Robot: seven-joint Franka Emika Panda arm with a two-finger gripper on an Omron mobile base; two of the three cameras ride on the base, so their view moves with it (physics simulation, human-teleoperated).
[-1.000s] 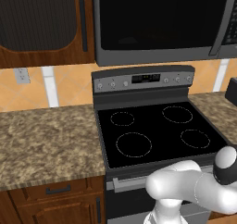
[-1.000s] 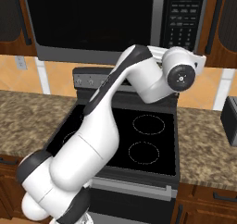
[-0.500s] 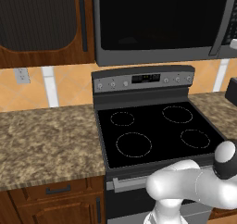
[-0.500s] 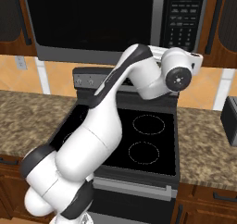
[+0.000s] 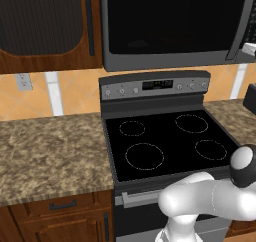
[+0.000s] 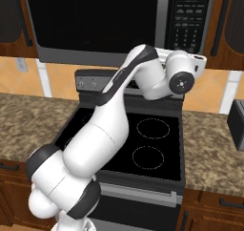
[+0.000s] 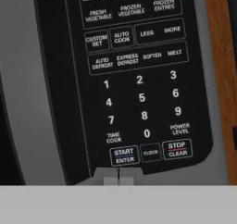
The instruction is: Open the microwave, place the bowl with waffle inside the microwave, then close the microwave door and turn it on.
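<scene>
**With the door shut, only the start key is left**

While the microwave [image 6: 119,25] hangs closed above the stove [image 5: 165,141], its door [image 5: 172,21] sits flush in the frame, so the bowl and waffle cannot be seen through the black glass — whether they are inside cannot be told. The gripper [image 7: 118,177] has its fingertips drawn together with no gap between them, holding nothing, and it points at the button panel [image 7: 139,79] on the microwave's right side. Seen from the hand, the joined tips sit just below the START/ENTER key [image 7: 124,155], with the CLOCK key [image 7: 151,152] just to its right.

As a judgement, the task looks close to its end: what remains is a press. The panel is a stiff, flat, smooth membrane fixed to a heavy, wall-mounted body — nothing here will shift or give, and nothing needs grasping. A closed tip used as a blunt finger suits it, pushed squarely at the key's middle. A slanted push could skid on the slick face toward the neighbouring key.
</scene>
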